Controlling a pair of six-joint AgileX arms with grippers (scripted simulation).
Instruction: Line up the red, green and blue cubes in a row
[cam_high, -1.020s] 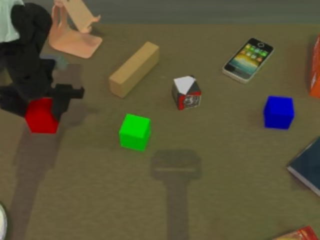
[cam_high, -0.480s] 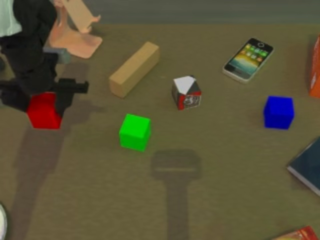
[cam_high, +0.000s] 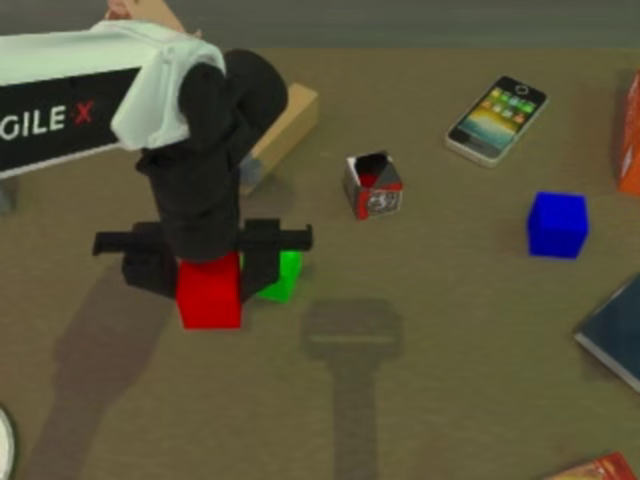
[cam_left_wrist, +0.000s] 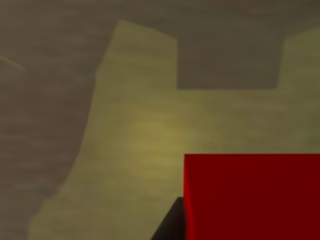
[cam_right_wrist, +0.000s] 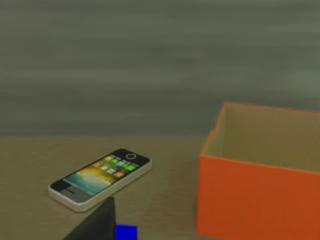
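One red cube (cam_high: 209, 291) sits clenched between the left jaws, beside the green cube (cam_high: 284, 276).

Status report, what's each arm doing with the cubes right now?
Left tool shut on red cube, beside green cube. Blue cube alone at right. Right arm out of top view. Nothing blocking.

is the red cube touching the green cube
Cannot tell. In the top view the left gripper holds the red cube beside the green cube, a finger hiding the space between.
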